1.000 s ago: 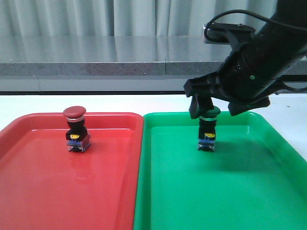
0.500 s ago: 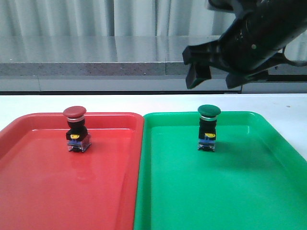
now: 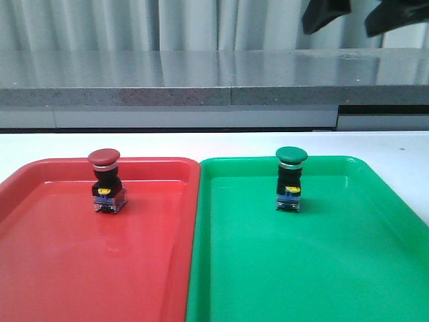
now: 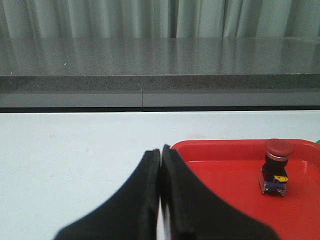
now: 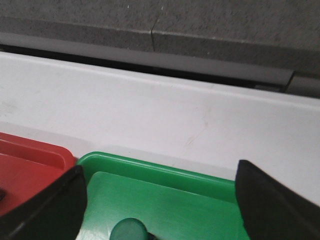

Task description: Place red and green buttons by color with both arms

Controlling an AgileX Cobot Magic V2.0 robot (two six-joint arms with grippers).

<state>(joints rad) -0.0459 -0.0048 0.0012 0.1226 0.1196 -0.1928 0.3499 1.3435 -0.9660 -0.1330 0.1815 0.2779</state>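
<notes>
Red button [image 3: 105, 181], dark red cap on a black body, stands upright in the red tray [image 3: 80, 268]; green button [image 3: 291, 179] likewise in the green tray [image 3: 322, 268]. Left gripper [image 4: 161, 165] is pressed closed; right gripper [image 3: 345, 15] hangs high, spread wide, empty.

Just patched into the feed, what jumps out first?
Two bright plastic trays side by side: the red tray on the left holds the red-capped push button, and the green tray on the right holds the green-capped push button. Both stand upright. The black right end effector hangs open high above.
</notes>
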